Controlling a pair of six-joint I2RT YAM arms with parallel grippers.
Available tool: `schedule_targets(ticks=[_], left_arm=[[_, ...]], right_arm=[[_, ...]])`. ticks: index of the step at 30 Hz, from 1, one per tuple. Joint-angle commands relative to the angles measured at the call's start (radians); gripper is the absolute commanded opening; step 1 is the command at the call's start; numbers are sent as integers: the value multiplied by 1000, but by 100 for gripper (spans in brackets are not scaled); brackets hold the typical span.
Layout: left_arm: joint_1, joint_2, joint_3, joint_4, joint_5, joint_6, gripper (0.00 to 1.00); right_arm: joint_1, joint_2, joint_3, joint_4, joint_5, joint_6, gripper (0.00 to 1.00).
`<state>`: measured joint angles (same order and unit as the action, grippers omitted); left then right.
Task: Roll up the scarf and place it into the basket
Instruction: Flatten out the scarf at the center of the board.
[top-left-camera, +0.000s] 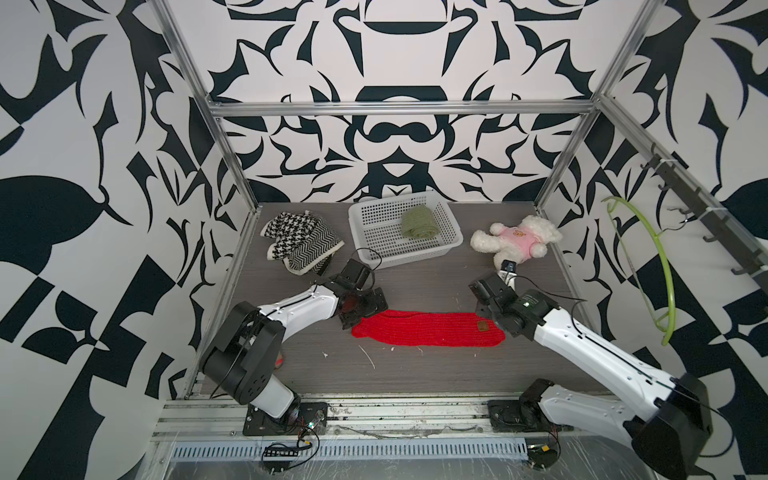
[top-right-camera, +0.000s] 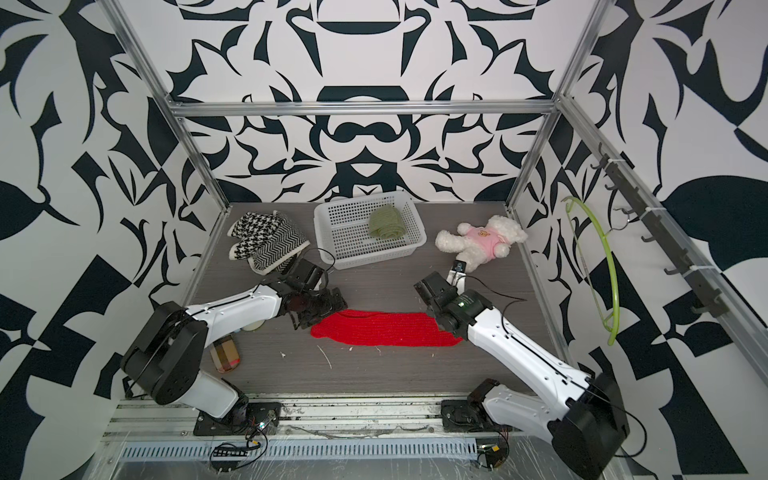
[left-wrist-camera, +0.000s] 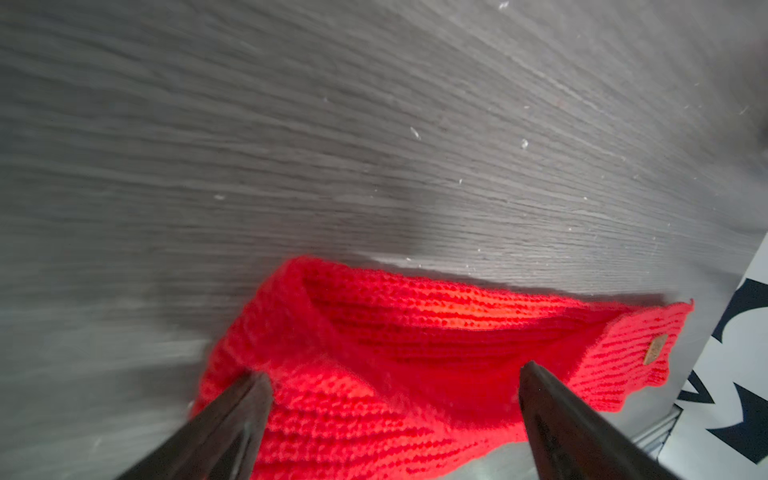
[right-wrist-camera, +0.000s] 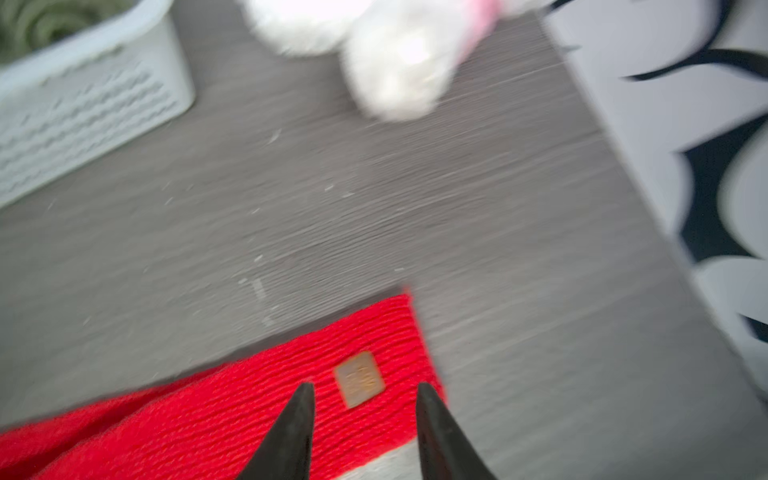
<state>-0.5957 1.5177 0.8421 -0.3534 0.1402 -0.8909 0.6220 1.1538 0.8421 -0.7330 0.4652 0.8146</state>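
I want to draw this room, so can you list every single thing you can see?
red scarf: one, red, flat on the table between the arms
basket: one, white, at the back middle of the table
green scarf: one, green, rolled up inside the basket
black-and-white scarves: one pile, black and white, beside the basket on the left arm's side
teddy bear: one, white with a pink shirt, beside the basket on the right arm's side
hanger: one, green, hanging on the side wall
table: one, grey
arms: two, white and black, left and right
left claw: one, black, open, over the scarf's plain end
right claw: one, black, open, over the end with the tag
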Motion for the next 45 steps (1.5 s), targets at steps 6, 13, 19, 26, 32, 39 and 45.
schedule_targets(ticks=[6,13,19,26,32,39,45], left_arm=[[45,-216,-4,-148,-112,40,99],[552,-433,-10,-364,-21,227,99],[790,-470,23,-426,116,344,99],[804,-488,-29,-382,205,330,99],[803,-488,-33,-375,224,333,99],[803,-488,-36,-369,232,327,99],[803,-485,-42,-360,233,310,99]], right_arm=[[228,323,161,276,-288,-156,40],[451,649,477,279,-355,-167,41],[497,852,678,267,-415,-157,41],[498,1034,857,158,-418,-148,41],[497,1131,952,43,-398,-139,42],[502,1151,963,-57,-313,-122,8],[501,990,860,129,-290,-197,0]])
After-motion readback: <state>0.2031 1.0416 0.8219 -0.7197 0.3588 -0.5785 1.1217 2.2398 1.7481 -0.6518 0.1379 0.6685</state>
